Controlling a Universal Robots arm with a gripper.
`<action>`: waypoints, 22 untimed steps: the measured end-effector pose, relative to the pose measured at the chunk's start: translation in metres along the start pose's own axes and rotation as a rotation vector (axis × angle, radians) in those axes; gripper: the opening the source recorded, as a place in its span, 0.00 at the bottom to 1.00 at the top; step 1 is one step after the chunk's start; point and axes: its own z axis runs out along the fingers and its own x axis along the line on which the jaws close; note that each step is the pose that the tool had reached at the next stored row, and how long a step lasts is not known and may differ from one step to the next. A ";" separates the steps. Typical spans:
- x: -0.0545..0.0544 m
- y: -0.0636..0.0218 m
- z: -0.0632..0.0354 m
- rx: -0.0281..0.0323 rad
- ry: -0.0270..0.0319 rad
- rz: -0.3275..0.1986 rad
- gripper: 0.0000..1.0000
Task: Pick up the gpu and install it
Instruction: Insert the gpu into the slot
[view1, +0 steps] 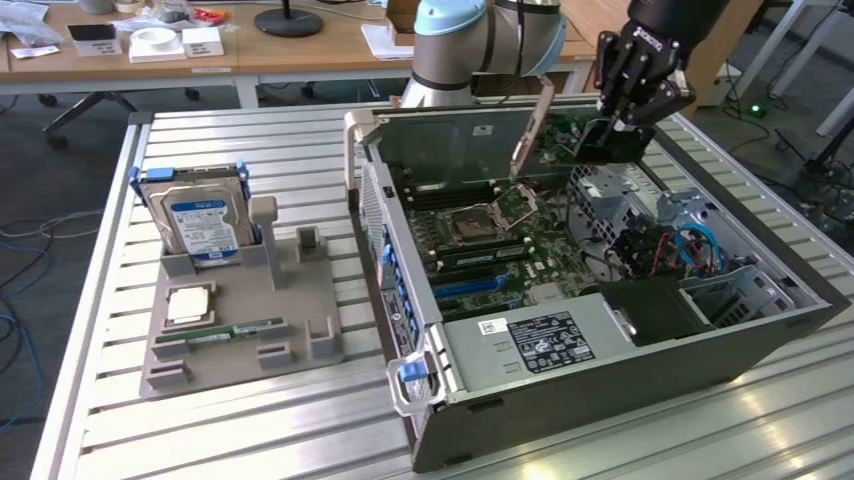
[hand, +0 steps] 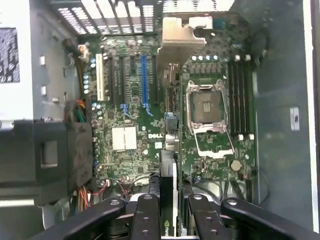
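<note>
The gpu (view1: 603, 148) hangs on edge above the open computer case (view1: 601, 400), well clear of the motherboard (view1: 534, 250) and not seated, with its silvery bracket (view1: 531, 130) on the end toward the exterior view's left. The gripper (view1: 621, 125) is clamped on the dark board. On the slatted table (view1: 267, 140) beside the case, a grey holder (view1: 307, 300) carries a hard drive (view1: 200, 215) and a memory stick (view1: 220, 333).

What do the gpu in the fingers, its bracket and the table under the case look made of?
The gpu: a dark circuit board, likely fibreglass laminate, with a matte black face. Its bracket: bare sheet metal, probably steel, since it looks silvery and folded. The table: ribbed pale metal, probably aluminium, with a dull sheen along its slats.
</note>
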 end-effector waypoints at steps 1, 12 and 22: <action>0.000 0.0000 0.0000 -0.0003 0.0015 -0.020 0.26; 0.000 0.0003 0.0003 0.0011 0.0033 -0.045 0.26; 0.000 0.0091 0.0040 0.0693 0.0024 -0.046 0.26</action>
